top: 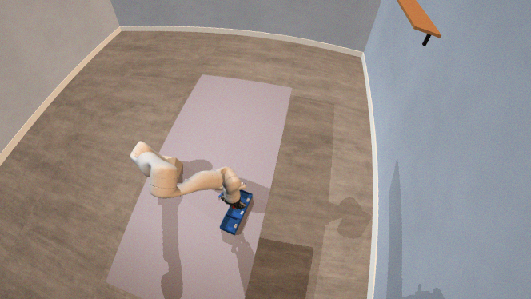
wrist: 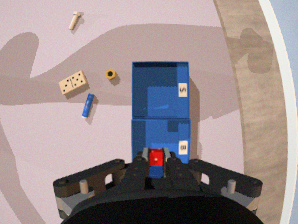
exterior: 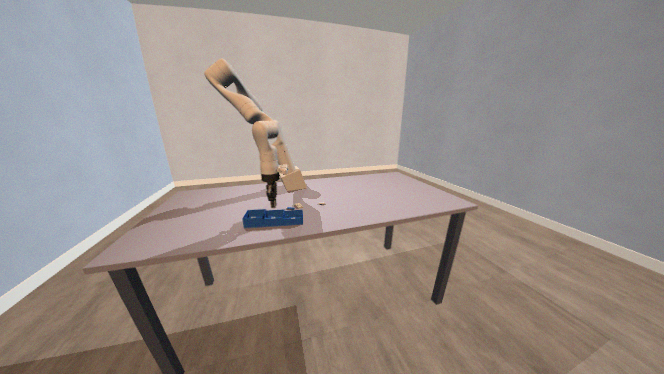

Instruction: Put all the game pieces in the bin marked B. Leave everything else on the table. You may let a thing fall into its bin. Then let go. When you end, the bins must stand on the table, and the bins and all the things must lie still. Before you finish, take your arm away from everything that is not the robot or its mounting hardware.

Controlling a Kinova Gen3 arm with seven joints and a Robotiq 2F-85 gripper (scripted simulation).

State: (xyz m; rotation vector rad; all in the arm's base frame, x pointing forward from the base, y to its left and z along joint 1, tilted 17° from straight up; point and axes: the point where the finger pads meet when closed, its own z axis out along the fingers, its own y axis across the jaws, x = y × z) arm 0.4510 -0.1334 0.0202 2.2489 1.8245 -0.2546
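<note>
My gripper [wrist: 155, 155] [top: 237, 205] [exterior: 272, 202] is shut on a small red piece [wrist: 156, 157]. It hangs a little above a blue row of three bins [wrist: 160, 64] [top: 233, 224] [exterior: 272, 221], about over the middle one. Each bin has a small white label [wrist: 182, 90], and the letters S and B can be read. On the table left of the bins lie a cream domino [wrist: 73, 83], a small blue stick-shaped piece [wrist: 88, 104], a yellow nut [wrist: 111, 74] and a pale wooden peg [wrist: 75, 20].
The bin row stands near the table's long edge [wrist: 233, 63] [exterior: 350, 230]. The arm's beige base [exterior: 293, 180] sits behind the gripper. Two small pale things [exterior: 298, 205] [exterior: 322, 203] lie beyond the bins in the exterior view.
</note>
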